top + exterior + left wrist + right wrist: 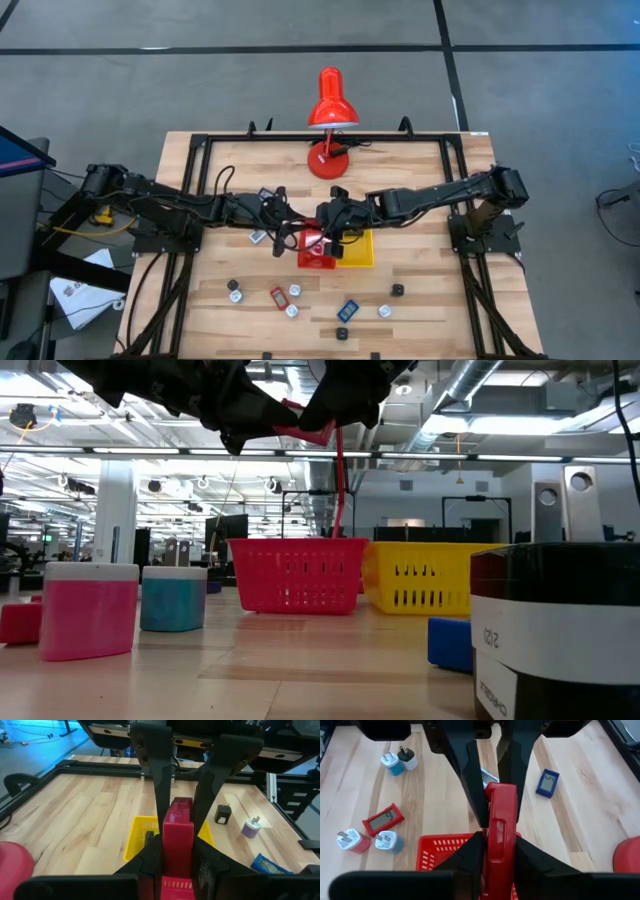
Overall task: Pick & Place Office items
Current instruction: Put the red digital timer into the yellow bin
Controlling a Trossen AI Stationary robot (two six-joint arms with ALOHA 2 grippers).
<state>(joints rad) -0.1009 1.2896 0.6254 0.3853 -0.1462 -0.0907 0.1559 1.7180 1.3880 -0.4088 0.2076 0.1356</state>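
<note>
Both claws meet above the red basket [317, 251], which sits touching the yellow basket [357, 248] in front of the one red desk lamp [331, 110]: the left claw [178, 827] is clamped on a flat red item [178, 837], and the right claw [493, 795] is closed on a red item [500, 835] too, though whether they share one piece cannot be told. On the wooden surface [190, 200] nearer than the red basket lie about nine small office items, among them one red flat rectangle [279, 297], one blue rectangle [347, 309], and white [295, 291] and black [397, 290] plug-like pieces. Two more small items [258, 237] lie beside the left arm.
</note>
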